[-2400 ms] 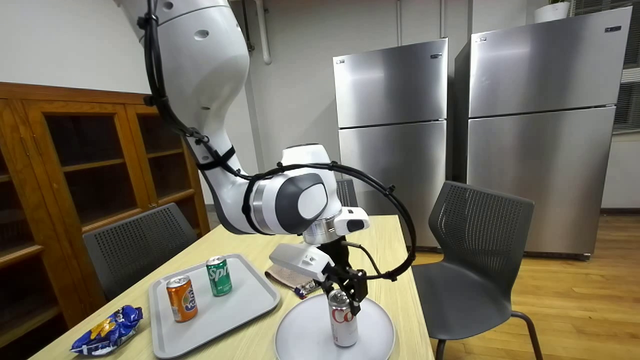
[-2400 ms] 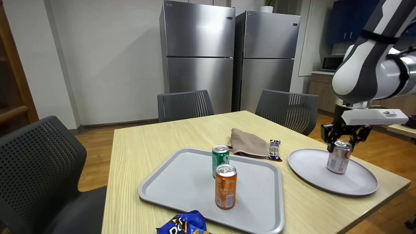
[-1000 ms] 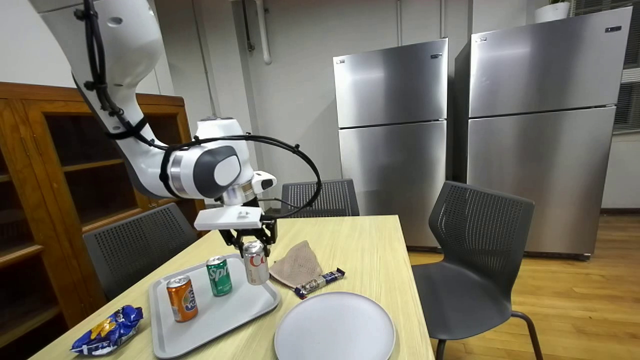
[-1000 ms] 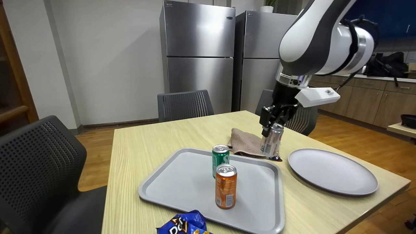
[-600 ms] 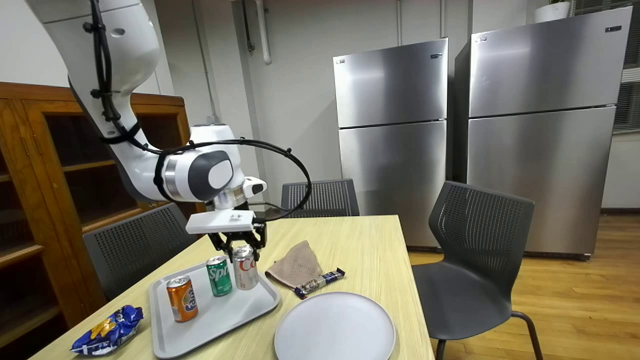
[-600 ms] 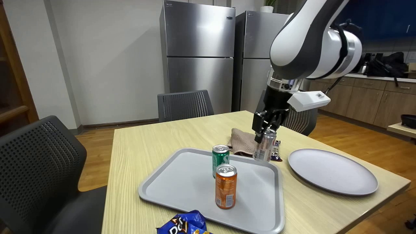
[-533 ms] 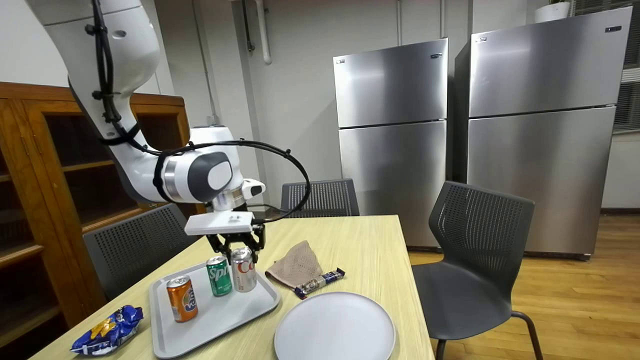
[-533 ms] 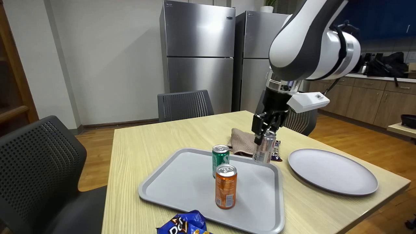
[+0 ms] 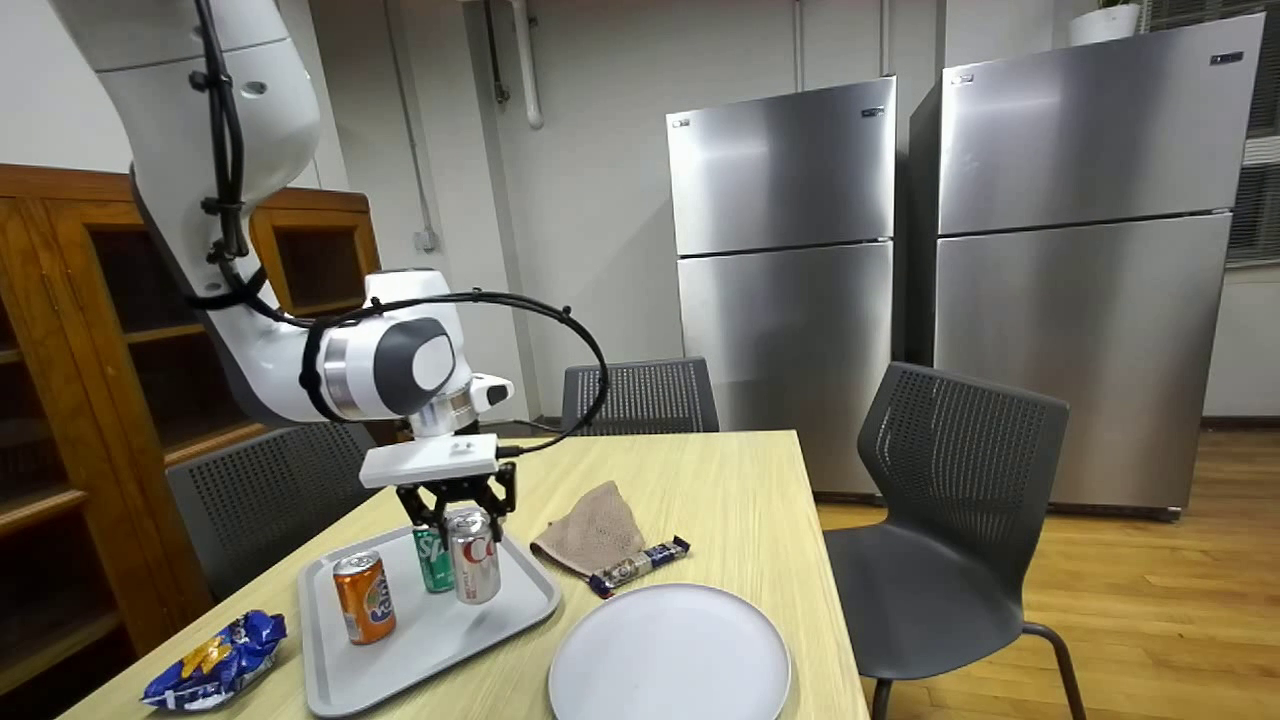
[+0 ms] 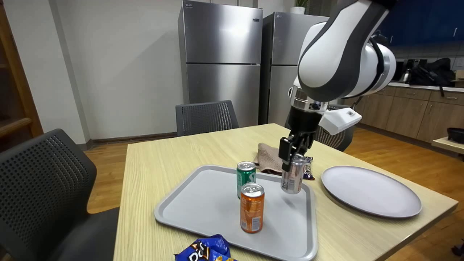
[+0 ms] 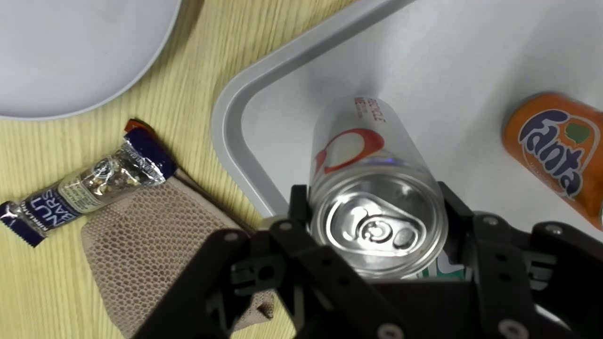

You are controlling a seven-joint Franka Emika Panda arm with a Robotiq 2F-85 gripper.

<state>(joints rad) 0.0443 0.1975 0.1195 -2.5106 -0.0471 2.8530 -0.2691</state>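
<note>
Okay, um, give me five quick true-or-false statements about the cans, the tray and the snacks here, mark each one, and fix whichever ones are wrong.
1. The end effector holds a silver can. True.
2. An orange can and a green can stand on the gray tray. True.
3. The snack bar lies on the round plate. False: the snack bar lies off the round plate, at the edge of the tan cloth.
4. The blue chip bag lies on the table, outside the gray tray. True.
5. The orange can is labelled Sprite. False: its label reads Fanta.
</note>
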